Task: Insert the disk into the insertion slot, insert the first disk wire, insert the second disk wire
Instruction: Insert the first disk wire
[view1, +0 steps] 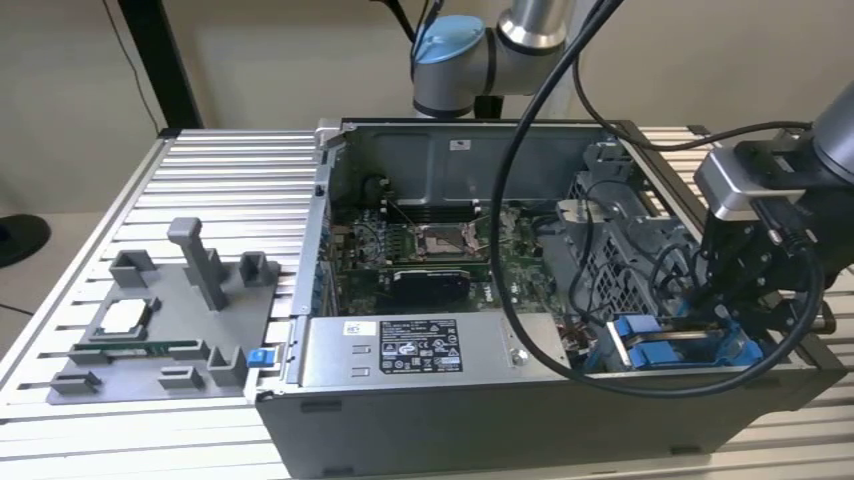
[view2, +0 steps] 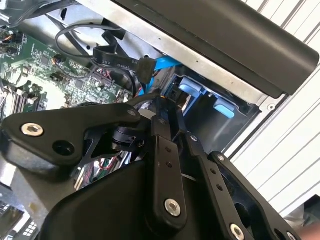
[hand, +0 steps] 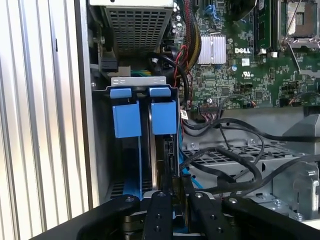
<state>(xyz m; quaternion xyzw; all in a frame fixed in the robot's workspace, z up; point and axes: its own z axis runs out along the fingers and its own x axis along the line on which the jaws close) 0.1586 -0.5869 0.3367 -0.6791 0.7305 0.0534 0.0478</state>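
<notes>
Disk (hand: 156, 161) location: on edge in the insertion slot (hand: 102, 150), with its blue frame running along the slot's length. In the exterior view the disk (view1: 674, 352) sits at the near corner of the open computer case (view1: 534, 425), on the exterior view's right, just beside the silver power-supply box (view1: 400, 350).

Gripper (hand: 177, 181) location: directly above the end of the disk that faces away from the two blue latch tabs (hand: 126, 119). In the exterior view the gripper (view1: 731, 318) reaches down into the case at that same corner.

Jaw state: narrow. In both wrist views the black fingers (view2: 162, 150) converge until the tips are almost together. Whether anything is pinched between them cannot be determined.

Wiring: a blue data cable (view2: 165, 62) with a black connector (view2: 145, 67) lies close to the gripper (view2: 170, 102). Several loose black cables (hand: 240, 165) cross the perforated metal cage beside the slot.

Surroundings: the motherboard (hand: 240, 65) lies on the case floor beyond the slot. The case rests on a slatted aluminium table (view1: 227, 170). A grey parts fixture (view1: 160, 330) stands on the table, right beside the case, on the exterior view's left.
</notes>
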